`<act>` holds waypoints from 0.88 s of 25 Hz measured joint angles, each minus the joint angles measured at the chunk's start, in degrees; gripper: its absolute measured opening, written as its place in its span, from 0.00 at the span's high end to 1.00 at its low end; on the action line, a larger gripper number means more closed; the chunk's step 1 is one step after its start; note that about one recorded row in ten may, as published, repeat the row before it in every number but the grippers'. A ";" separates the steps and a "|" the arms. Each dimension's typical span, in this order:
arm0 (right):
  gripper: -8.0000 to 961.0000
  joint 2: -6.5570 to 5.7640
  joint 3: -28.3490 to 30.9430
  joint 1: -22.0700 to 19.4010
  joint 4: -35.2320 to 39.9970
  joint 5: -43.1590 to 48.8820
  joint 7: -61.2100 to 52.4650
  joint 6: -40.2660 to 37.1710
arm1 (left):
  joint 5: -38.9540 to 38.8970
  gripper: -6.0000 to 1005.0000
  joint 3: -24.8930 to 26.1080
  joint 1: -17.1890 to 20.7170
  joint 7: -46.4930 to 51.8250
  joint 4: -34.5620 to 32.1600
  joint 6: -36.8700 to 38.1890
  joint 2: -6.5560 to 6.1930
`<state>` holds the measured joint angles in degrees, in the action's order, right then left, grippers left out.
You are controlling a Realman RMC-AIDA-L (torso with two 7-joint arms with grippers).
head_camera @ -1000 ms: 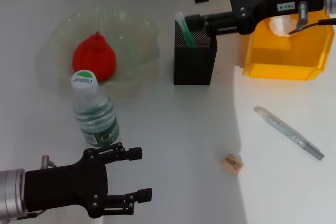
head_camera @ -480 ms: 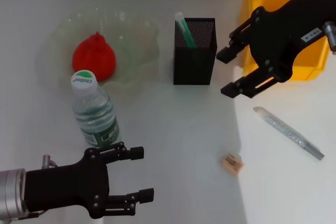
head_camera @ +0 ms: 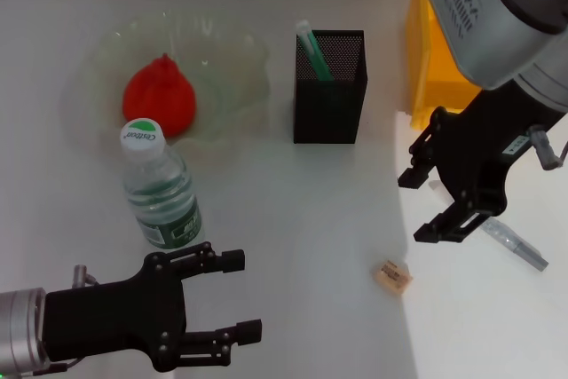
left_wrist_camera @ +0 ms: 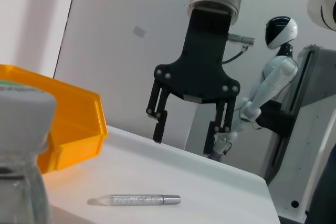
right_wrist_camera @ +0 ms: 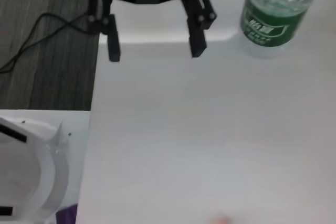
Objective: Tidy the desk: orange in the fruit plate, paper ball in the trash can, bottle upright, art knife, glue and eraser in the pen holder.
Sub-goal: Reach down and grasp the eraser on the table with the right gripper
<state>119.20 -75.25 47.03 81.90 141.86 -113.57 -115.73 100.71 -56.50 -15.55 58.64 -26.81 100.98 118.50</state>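
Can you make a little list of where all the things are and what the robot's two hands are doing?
orange: in fruit plate
bottle: upright, near left gripper
pen holder: holds a green stick
eraser: on the desk
silver pen-like tool: lying under right gripper
right gripper: open, above tool
left gripper: open, idle near desk edge

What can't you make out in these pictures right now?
- Paper ball: not seen; the right arm covers most of the trash can in the head view.
- Silver pen-like tool: head view, partly behind the right end effector; can't tell knife from glue.
- Green stick in the pen holder: lower part hidden by mesh.
- Eraser: markings too small.
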 joint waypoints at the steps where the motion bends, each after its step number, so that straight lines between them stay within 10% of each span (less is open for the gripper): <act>1: 0.38 0.00 0.00 0.00 0.00 0.00 0.00 0.00 | 0.00 0.16 0.00 0.00 0.00 0.00 0.00 0.00; 22: 0.40 0.05 -11.65 1.44 -12.76 3.85 19.16 8.43 | 0.03 0.16 2.71 0.60 -0.57 1.60 -1.79 -0.11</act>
<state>119.25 -86.90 48.47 69.14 145.71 -94.42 -107.30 100.74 -53.79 -14.95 58.07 -25.21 99.19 118.39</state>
